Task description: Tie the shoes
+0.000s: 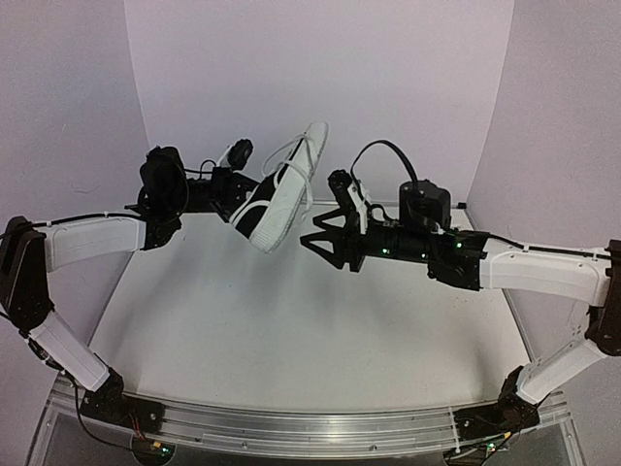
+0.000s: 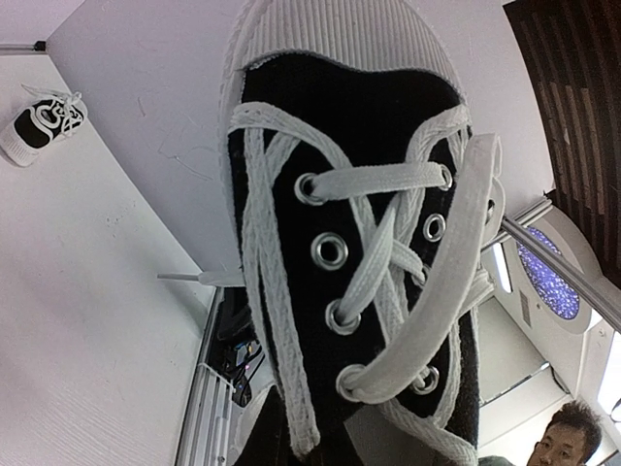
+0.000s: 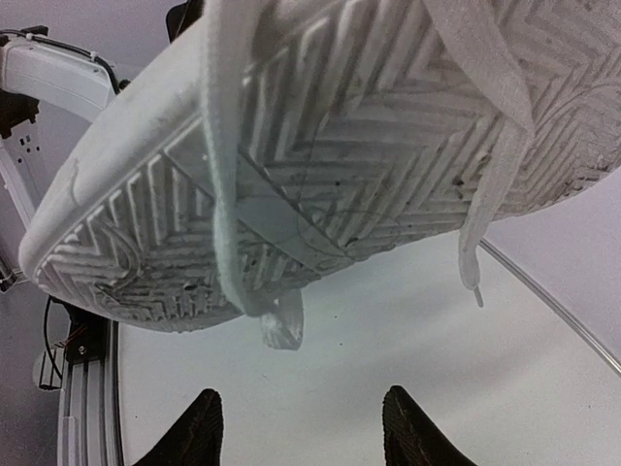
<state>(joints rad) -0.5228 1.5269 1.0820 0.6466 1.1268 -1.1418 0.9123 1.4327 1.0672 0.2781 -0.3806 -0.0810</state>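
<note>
One black shoe (image 1: 281, 199) with a white sole hangs in the air over the back of the table, toe up, at the end of my left gripper (image 1: 229, 190). The left wrist view is filled by its laced top (image 2: 359, 146), which hides the left fingers. My right gripper (image 1: 325, 243) stands open just right of and below it, holding nothing. In the right wrist view the ribbed sole (image 3: 369, 116) sits above the right gripper (image 3: 303, 432). Two loose white laces (image 3: 218, 194) drape across the sole. The other shoe (image 2: 39, 121) rests on the table behind.
The white table (image 1: 291, 330) is boxed in by white backdrop walls on the left, back and right. A metal rail (image 1: 310, 427) carrying both arm bases runs along the near edge. A person's head (image 2: 568, 437) shows beyond the setup.
</note>
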